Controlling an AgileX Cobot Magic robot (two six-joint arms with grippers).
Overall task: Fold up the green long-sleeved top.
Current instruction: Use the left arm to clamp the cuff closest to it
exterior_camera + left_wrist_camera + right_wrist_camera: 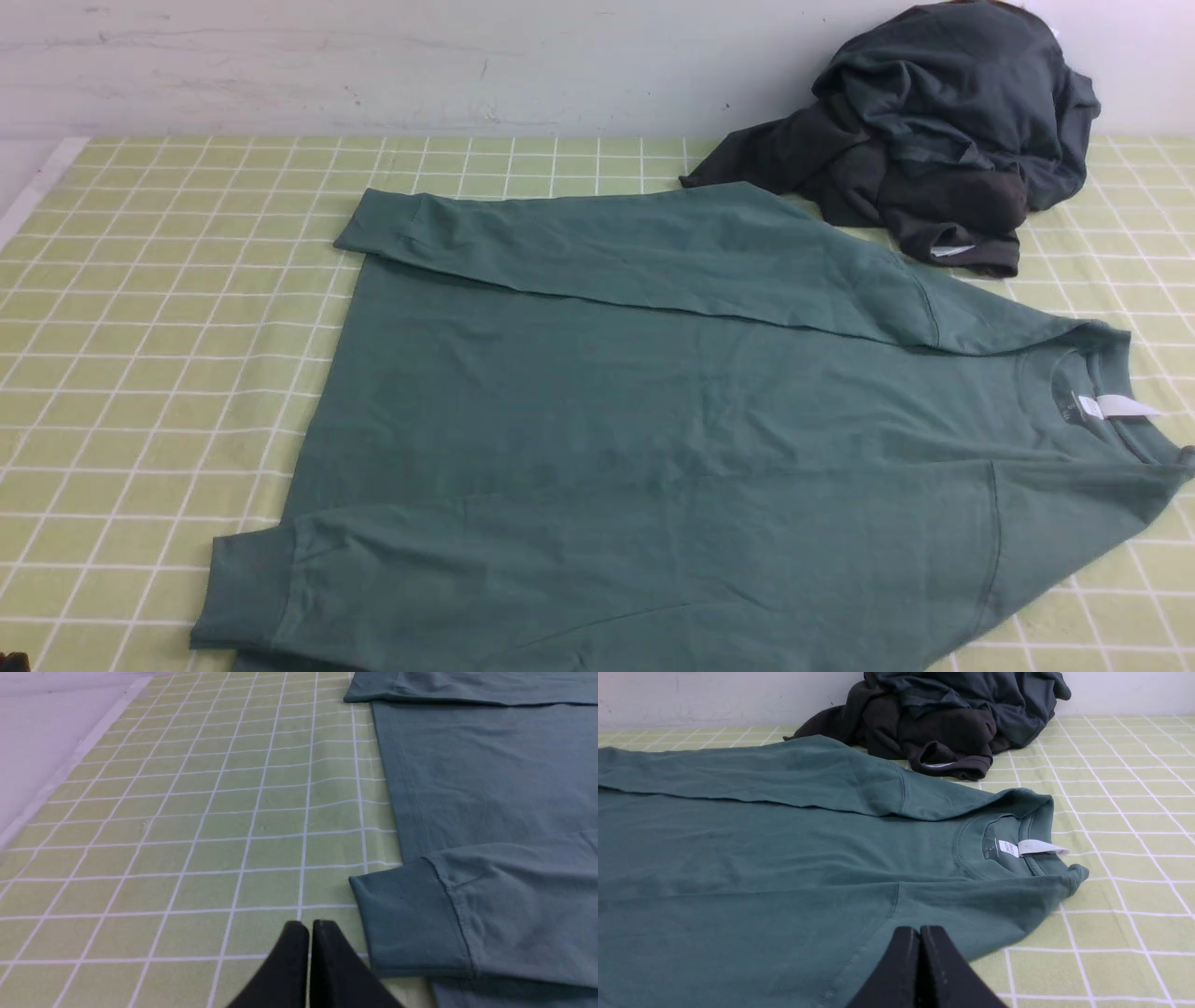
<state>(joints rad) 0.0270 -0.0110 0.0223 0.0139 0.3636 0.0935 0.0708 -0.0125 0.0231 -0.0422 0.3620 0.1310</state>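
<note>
The green long-sleeved top [653, 420] lies flat on the checked cloth, neck and white label [1116, 407] to the right, hem to the left. Both sleeves are folded across the body: the far one [607, 247] along the back edge, the near one [560, 579] along the front edge. Neither gripper shows in the front view. My left gripper [309, 926] is shut and empty, over bare cloth just beside the near sleeve's ribbed cuff [406, 919]. My right gripper [920, 931] is shut and empty, above the near shoulder of the top [784, 872].
A heap of dark charcoal-grey garments [934, 131] sits at the back right against the white wall, touching the top's far shoulder; it also shows in the right wrist view [952, 718]. The green checked tablecloth [168, 355] stretches to the left, with its edge [70, 765] at the far left.
</note>
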